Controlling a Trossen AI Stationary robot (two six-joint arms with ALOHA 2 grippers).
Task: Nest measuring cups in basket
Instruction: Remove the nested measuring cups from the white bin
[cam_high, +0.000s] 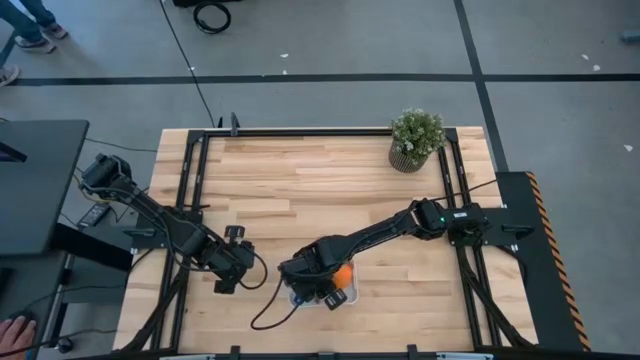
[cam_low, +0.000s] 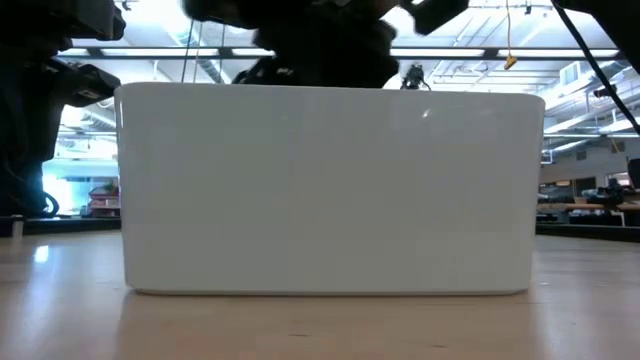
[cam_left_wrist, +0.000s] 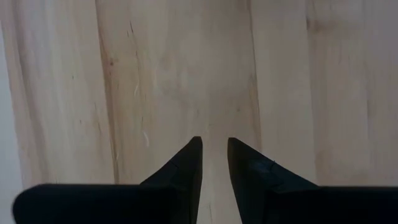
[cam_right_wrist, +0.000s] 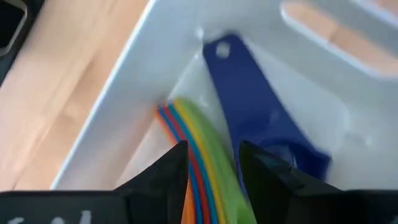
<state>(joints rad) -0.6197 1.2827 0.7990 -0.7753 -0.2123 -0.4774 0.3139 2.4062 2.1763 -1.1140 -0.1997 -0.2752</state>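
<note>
Right gripper (cam_right_wrist: 211, 165) is down inside the basket (cam_high: 298, 299), which sits at the near edge of the tabletop (cam_high: 320, 190), well apart from the potted plant (cam_high: 416, 139) in the far right corner. High view: the right arm covers most of the basket, only a bit of white rim and an orange cup (cam_high: 343, 275) show past it.

Right wrist view: basket is white plastic, smooth walls, rounded inside corner, with an oblong handle slot in one wall that shows the wood through. A stack of nested cup handles (cam_right_wrist: 193, 149) runs along the wall, with orange, red, bright blue, yellow and green edges fanned side by side, green uppermost. The dark navy cup (cam_right_wrist: 261, 124) lies just beside the stack, long flat handle with a hole at its end pointing into the basket corner. Its bowl end is partly hidden by one finger.

Right fingers (cam_right_wrist: 171, 171) are part open, straddling the stacked handles. Cannot tell if they actually grip the stack.

Low view: the basket wall (cam_low: 330, 190) fills the middle, plain white, flat on the wood.

Left gripper (cam_left_wrist: 214, 149) hangs over bare wood, beside the basket. Fingers nearly closed with a narrow gap, holding nothing.
</note>
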